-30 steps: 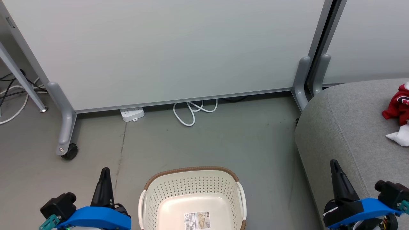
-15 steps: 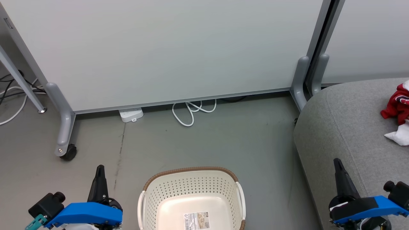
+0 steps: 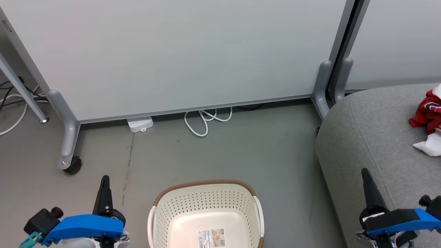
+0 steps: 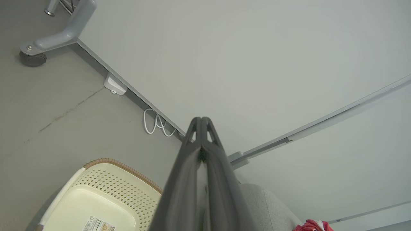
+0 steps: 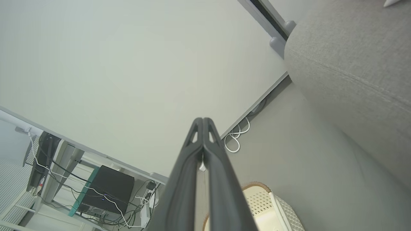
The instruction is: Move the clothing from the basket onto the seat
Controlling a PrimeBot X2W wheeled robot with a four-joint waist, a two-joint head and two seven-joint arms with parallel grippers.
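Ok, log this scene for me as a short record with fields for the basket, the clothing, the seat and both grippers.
basket: on the floor, visible bottom bare except a label sticker
clothing: red, lying on the seat
seat: grey, right of the basket
left gripper: shut, holding nothing
right gripper: shut, holding nothing

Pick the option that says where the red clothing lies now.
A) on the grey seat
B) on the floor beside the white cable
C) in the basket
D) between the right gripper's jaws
A: the red clothing lies on the grey seat, at the head view's right edge, while the basket holds nothing but the label sticker on its bottom.
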